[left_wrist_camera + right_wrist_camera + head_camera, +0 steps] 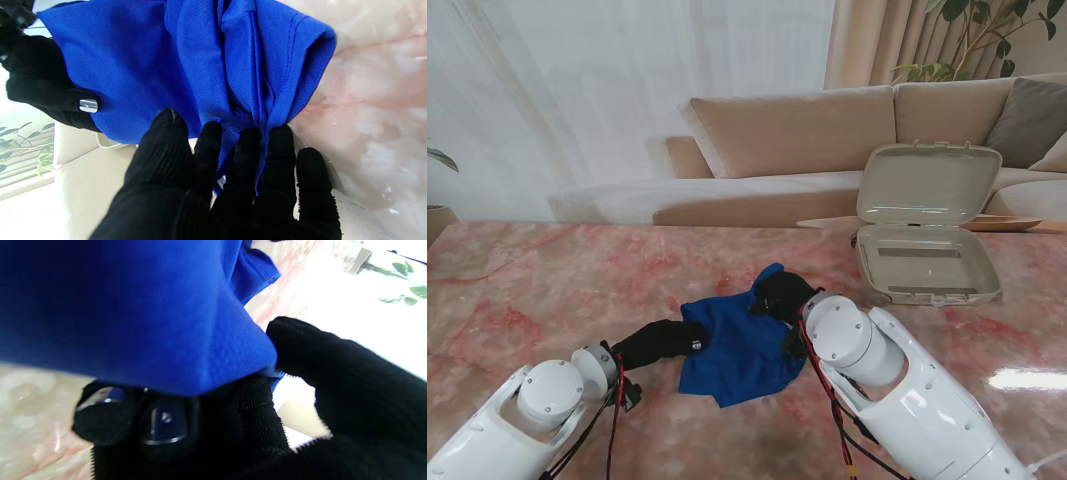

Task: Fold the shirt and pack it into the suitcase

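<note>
At table centre, your right hand [783, 294] pinches the far right corner of the blue shirt [737, 345] between thumb and fingers [253, 400], with the fabric draped over them. Your left hand [659, 343] is partly open at the shirt's left edge, with its fingers [278, 146] spread against the cloth. The shirt is held up above the pink marble table [537, 290]. Farther right stands the beige suitcase [925, 240], lid raised, apart from the shirt.
</note>
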Controlling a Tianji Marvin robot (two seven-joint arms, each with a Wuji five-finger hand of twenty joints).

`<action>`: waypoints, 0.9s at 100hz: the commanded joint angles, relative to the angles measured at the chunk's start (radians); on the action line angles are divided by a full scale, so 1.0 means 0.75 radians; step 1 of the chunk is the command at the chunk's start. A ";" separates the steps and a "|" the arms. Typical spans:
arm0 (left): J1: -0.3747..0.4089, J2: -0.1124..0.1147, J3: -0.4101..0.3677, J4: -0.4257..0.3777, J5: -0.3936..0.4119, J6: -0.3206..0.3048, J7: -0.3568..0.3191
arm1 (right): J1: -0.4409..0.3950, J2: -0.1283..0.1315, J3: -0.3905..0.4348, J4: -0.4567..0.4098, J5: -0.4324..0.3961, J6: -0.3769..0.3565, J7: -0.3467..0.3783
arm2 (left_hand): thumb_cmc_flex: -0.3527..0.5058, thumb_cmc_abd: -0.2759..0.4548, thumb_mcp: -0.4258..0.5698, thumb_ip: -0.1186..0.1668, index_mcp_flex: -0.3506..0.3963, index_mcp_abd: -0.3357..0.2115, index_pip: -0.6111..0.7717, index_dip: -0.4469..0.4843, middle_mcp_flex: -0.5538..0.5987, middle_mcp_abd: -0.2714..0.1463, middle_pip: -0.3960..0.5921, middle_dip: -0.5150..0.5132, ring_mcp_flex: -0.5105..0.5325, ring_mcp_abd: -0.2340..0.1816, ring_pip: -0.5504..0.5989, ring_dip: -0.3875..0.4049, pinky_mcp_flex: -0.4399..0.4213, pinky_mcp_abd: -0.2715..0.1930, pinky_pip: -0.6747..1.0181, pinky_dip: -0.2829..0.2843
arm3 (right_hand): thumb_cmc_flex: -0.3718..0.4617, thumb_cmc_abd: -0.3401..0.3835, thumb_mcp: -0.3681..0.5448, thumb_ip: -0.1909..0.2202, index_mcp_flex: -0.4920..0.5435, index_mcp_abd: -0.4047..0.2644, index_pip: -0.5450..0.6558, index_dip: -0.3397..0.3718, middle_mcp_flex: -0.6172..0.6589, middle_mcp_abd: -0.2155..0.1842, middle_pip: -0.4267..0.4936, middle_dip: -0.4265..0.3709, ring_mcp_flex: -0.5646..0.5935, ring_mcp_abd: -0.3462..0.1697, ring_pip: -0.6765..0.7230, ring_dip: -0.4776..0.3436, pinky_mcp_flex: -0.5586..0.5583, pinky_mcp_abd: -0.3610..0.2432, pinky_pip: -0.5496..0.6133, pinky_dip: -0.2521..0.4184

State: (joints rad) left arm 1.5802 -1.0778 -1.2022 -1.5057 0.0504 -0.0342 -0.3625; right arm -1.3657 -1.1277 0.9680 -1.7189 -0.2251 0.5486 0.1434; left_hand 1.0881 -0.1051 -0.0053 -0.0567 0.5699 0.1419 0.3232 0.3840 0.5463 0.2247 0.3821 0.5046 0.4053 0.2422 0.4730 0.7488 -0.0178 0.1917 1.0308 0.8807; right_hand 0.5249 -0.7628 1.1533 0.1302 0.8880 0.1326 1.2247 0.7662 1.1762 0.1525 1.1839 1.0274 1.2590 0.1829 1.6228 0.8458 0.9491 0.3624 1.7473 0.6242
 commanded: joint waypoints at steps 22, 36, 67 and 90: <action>0.027 -0.003 0.012 0.039 0.009 0.022 -0.004 | 0.035 -0.036 -0.098 0.027 0.020 -0.053 -0.006 | 0.053 0.032 -0.036 -0.001 0.000 -0.022 -0.002 0.011 -0.004 -0.010 -0.013 -0.004 -0.023 0.135 -0.070 -0.048 0.004 0.227 -0.114 -0.021 | 0.019 -0.024 0.090 0.083 0.059 -0.040 0.053 0.013 0.047 0.098 0.000 -0.010 0.071 -0.242 0.127 0.041 0.022 -0.014 0.153 -0.037; 0.030 -0.004 0.011 0.037 0.011 0.025 -0.002 | 0.059 -0.046 -0.150 0.063 0.027 -0.078 -0.017 | 0.055 0.031 -0.036 -0.001 0.001 -0.021 -0.001 0.011 -0.004 -0.007 -0.012 -0.004 -0.024 0.135 -0.070 -0.048 0.004 0.227 -0.114 -0.021 | 0.018 -0.014 0.085 0.076 0.054 -0.041 0.049 0.012 0.041 0.099 -0.004 -0.011 0.071 -0.236 0.122 0.039 0.016 -0.011 0.153 -0.038; 0.039 -0.004 0.004 0.029 0.014 0.030 0.003 | 0.122 -0.071 -0.255 0.180 0.081 -0.107 -0.020 | 0.055 0.031 -0.036 -0.001 0.000 -0.023 -0.002 0.010 -0.003 -0.009 -0.013 -0.005 -0.026 0.134 -0.072 -0.049 0.003 0.226 -0.118 -0.023 | 0.022 0.006 0.064 0.066 0.039 -0.046 0.039 0.011 0.022 0.099 -0.015 -0.011 0.071 -0.214 0.093 0.025 -0.029 -0.006 0.135 -0.039; 0.046 -0.005 -0.003 0.023 0.019 0.034 0.009 | 0.135 -0.081 -0.294 0.213 0.107 -0.114 -0.019 | 0.056 0.032 -0.035 -0.002 0.001 -0.020 -0.001 0.010 -0.002 -0.010 -0.013 -0.005 -0.023 0.136 -0.072 -0.050 0.012 0.232 -0.120 -0.026 | 0.031 0.014 0.040 0.036 0.029 -0.056 0.029 -0.003 0.004 0.097 -0.033 -0.018 0.070 -0.178 0.026 -0.014 -0.080 0.010 0.092 -0.040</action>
State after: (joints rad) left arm 1.5916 -1.0823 -1.2103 -1.5151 0.0548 -0.0253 -0.3548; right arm -1.2564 -1.1798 0.7545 -1.5691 -0.1527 0.4633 0.1110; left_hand 1.0881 -0.1051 -0.0053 -0.0567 0.5699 0.1419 0.3232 0.3840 0.5463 0.2247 0.3821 0.5046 0.4041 0.2418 0.4730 0.7488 -0.0185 0.1840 1.0291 0.8796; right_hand 0.5251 -0.7653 1.1526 0.1306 0.8985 0.1326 1.2247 0.7663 1.1826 0.1518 1.1820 1.0276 1.2611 0.1829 1.6223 0.8545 0.8979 0.3624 1.7486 0.6125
